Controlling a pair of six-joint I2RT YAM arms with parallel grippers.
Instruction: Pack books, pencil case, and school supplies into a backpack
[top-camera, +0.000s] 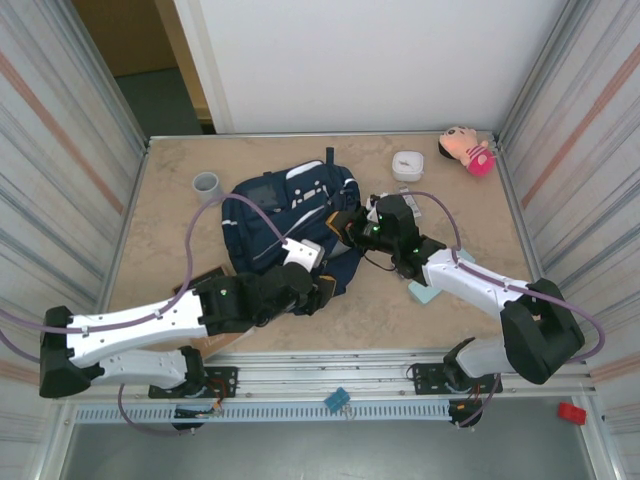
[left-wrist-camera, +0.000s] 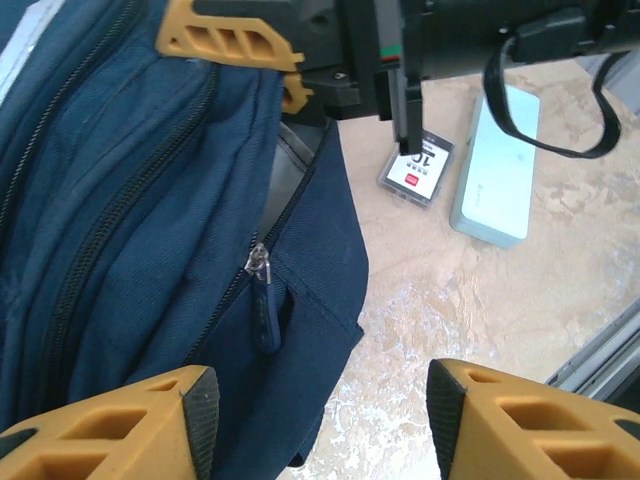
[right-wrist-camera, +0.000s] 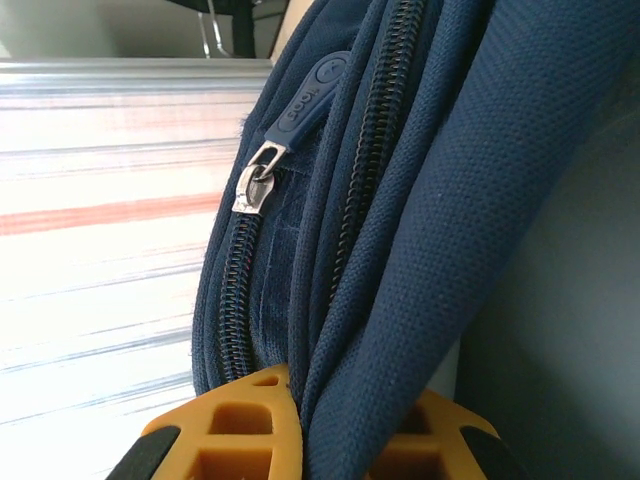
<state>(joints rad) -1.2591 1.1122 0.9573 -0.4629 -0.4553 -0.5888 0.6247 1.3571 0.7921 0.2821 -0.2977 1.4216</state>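
Observation:
The navy backpack (top-camera: 285, 210) lies mid-table. My right gripper (top-camera: 338, 222) is shut on a fold of its fabric by a zip; in the right wrist view the cloth (right-wrist-camera: 400, 250) runs between the orange fingers, with a zip pull (right-wrist-camera: 255, 185) above. My left gripper (left-wrist-camera: 320, 420) is open, hovering over the bag's lower edge near another zip pull (left-wrist-camera: 262, 300), nothing between its pads. On the table by the bag lie a white packet with red and black marks (left-wrist-camera: 417, 168) and the pale teal pencil case (left-wrist-camera: 495, 170), which is partly under my right arm (top-camera: 425, 292). A brown-tan corner, possibly the book (top-camera: 208, 342), shows under my left arm.
A grey cup (top-camera: 206, 184) stands at the back left. A white rounded box (top-camera: 408, 164) and a pink plush toy (top-camera: 468, 150) sit at the back right. Striped walls close both sides, and a metal rail (top-camera: 330, 372) runs along the near edge.

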